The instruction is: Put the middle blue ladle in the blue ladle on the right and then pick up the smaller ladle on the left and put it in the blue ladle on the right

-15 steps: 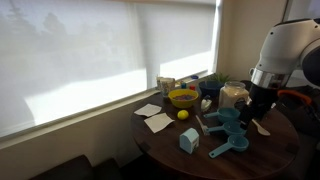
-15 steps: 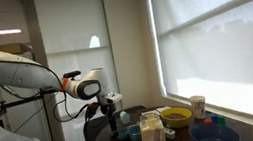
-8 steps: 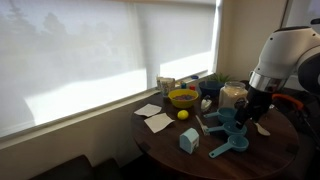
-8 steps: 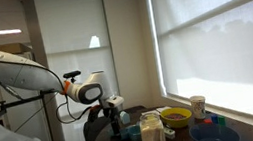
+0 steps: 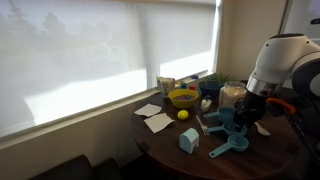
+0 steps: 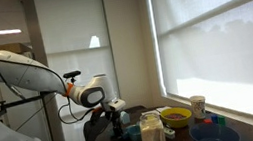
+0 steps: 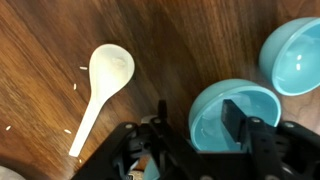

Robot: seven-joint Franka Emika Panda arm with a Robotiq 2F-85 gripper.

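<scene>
Three blue ladles lie on the round wooden table (image 5: 270, 158): one near the front (image 5: 231, 147), one in the middle (image 5: 216, 128) and one under the arm (image 5: 229, 115). My gripper (image 5: 246, 113) hangs low over them; it also shows in an exterior view (image 6: 117, 123). In the wrist view my gripper (image 7: 198, 118) is open and straddles the rim of one blue ladle bowl (image 7: 212, 108), one finger inside the bowl and one outside. A second blue ladle bowl (image 7: 296, 50) lies at the upper right. The handles are hidden there.
A white spoon (image 7: 104, 76) lies on the wood to the left of the gripper. A yellow bowl (image 5: 183, 97), a lemon (image 5: 183, 114), a light blue box (image 5: 189, 140), white napkins (image 5: 157, 122) and a jar (image 5: 233, 96) stand on the table by the window.
The arm has sunk a little toward the ladles. Nothing on the table has moved.
</scene>
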